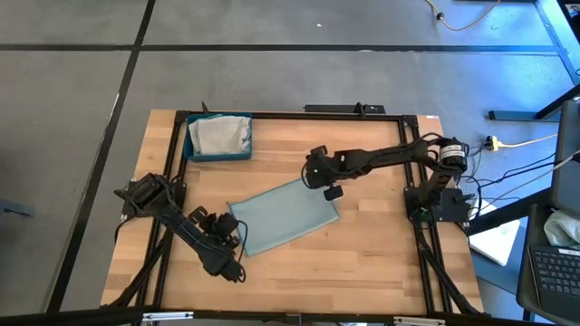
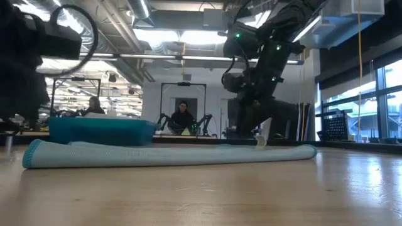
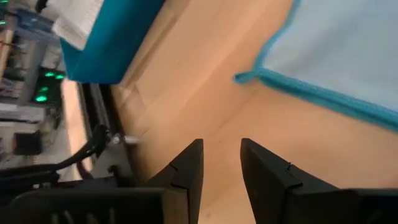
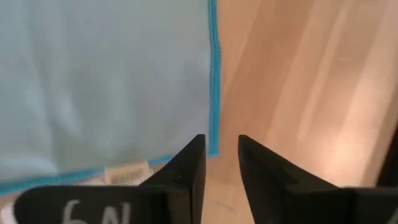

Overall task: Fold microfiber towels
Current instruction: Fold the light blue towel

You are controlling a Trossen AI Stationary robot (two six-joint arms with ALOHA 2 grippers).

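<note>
A pale blue towel [image 1: 284,216] lies flat on the table [image 1: 381,263], near its middle, folded into a rectangle and set at a slant; its teal-stitched edge shows in both wrist views [image 4: 213,74]. From the low view it reads as a long, low roll of cloth [image 2: 169,154] resting on the wood. The left gripper [image 1: 232,237] sits low at the towel's far-left corner, just beside the cloth; its wrist view shows the two fingers [image 3: 186,177] slightly parted with bare wood between them, holding nothing, and the towel's corner [image 3: 245,78] lies a little ahead of them. The right gripper [image 1: 331,192] hangs over the towel's far-right corner; its fingers [image 4: 186,168] stand a small gap apart, empty, poised just off the hemmed corner where a small label [image 4: 127,173] is sewn in. At the table's far-left corner a teal tray [image 1: 218,154] holds a light towel stack [image 1: 217,134]. Beyond the table, two seated people [image 2: 183,118] are visible in the room.
</note>
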